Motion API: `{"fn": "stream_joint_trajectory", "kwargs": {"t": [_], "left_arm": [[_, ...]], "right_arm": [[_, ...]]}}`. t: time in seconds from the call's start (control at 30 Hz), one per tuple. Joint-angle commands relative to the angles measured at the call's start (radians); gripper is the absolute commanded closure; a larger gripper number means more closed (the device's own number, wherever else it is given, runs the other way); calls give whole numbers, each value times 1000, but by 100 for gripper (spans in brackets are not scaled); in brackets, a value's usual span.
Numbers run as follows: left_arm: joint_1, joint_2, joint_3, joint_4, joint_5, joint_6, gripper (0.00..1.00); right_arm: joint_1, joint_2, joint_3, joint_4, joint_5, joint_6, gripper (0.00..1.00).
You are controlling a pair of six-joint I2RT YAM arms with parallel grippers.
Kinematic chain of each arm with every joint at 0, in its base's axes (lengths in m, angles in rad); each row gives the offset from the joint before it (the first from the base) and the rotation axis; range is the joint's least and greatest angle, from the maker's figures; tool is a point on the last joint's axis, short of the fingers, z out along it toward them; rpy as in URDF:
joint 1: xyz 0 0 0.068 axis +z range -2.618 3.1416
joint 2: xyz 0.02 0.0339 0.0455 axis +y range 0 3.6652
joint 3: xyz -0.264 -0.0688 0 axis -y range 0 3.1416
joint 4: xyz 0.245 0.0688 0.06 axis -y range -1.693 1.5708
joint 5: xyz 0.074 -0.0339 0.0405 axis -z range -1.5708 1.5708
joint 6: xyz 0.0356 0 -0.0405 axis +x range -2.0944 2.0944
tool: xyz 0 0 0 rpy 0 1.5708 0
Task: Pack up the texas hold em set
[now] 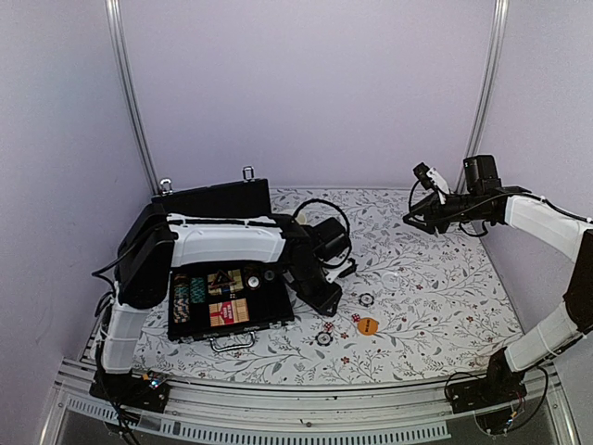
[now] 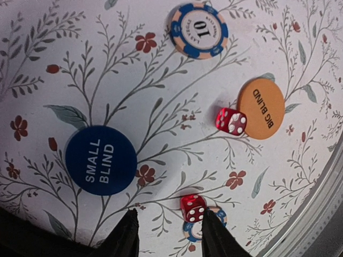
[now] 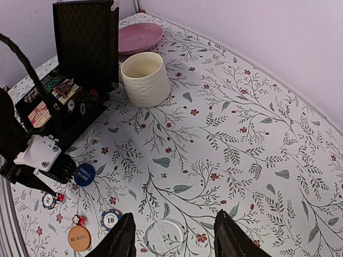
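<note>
At the left centre of the overhead view we find the black case [image 1: 236, 328] lying open. Its lid [image 1: 213, 199] stands upright behind it and a metal handle [image 1: 232, 343] sits on the near edge. Inside, striped chips [image 1: 182, 298] lie in rows on the left of the tray, and patterned card decks [image 1: 227, 311] fill the compartments beside them. The left arm [image 1: 222, 239] reaches across the case and hides part of it.

The rest of the set lies loose on the floral tablecloth [image 3: 257, 134], just right of the case. In the left wrist view we see a round blue Small Blind button [image 2: 101, 159] at left and a blue-and-cream 10 chip [image 2: 199, 29] at the top edge. An orange Big Blind button [image 2: 261, 108] has a translucent red die [image 2: 231, 121] touching its rim. A second red die [image 2: 193, 208] rests on another striped chip [image 2: 189, 231] at the bottom — just beside the fingertip on the right of the frame. The left gripper [image 2: 169, 217] hangs low over the cloth, jaws apart, the second die showing between them.

The right gripper [image 3: 174, 225] is held high at the upper right of the overhead view, jaws apart and empty. Its camera shows a cream mug [image 3: 144, 79] with a rippled wall just beside the case, a pink plate [image 3: 140, 36] behind it, and a clear flat disc [image 3: 163, 235] at the bottom of the frame.
</note>
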Motion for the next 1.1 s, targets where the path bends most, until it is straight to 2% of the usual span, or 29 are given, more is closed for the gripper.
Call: {"fn": "stream_joint_trajectory", "kwargs": {"t": [0.0,0.47,0.8,1.07], "left_arm": [[-30,35,48,-39,28,-15,58],[-74,129,141,-132,-56,-3,60],[-78,135,135,-158,-59,6,72],[-76,145,136,-159,-48,13,86]], "right_arm": [[-1,14,0,10,-26,-4,58],[-1,22,-1,4,-29,-11,58],[0,32,3,-3,-33,-15,57],[0,41,6,-9,-36,-18,58]]}}
